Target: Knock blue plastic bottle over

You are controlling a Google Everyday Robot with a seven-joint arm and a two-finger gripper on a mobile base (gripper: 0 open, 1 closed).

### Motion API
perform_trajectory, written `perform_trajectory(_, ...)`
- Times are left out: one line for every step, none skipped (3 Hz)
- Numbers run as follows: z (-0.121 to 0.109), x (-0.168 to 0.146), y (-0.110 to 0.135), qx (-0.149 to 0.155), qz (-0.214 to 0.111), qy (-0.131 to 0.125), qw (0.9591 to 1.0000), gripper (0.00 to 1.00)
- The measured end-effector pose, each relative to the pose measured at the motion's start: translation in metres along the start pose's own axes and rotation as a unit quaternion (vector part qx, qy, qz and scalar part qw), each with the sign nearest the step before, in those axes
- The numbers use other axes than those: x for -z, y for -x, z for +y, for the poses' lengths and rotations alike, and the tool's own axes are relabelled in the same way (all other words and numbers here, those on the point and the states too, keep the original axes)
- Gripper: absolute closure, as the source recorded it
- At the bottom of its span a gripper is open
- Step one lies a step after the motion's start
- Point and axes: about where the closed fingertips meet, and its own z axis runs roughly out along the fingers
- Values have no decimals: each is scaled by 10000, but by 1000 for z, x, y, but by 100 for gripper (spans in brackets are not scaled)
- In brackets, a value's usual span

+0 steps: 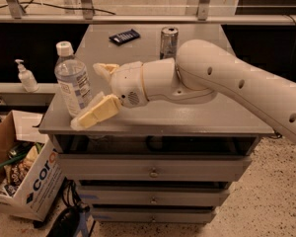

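bottle [71, 85] upright, cap on, front-left corner of cabinet top [197, 117]. gripper [89, 97] right beside it, spread wide, gripping nothing. near finger [96, 113] looks pressed against bottle's lower half, far finger [104, 71] just right of its shoulder. low sideways reach makes sense imo: it's a grab, not a shove. can [168, 41] sits well behind. bottle not tipped yet.

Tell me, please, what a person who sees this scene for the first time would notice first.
A big white arm reaches in from the right across the grey cabinet top. Its gripper is open, right next to the blue plastic bottle. The bottle stands upright near the top's front left corner. A silver can stands near the back edge, beyond the arm.
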Motion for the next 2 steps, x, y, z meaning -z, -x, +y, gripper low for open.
perform_trajectory(-6,-15,-3,46,-22,34,10000,0)
perform_trajectory(-14,-39,-8,102,-103,101,9998,0)
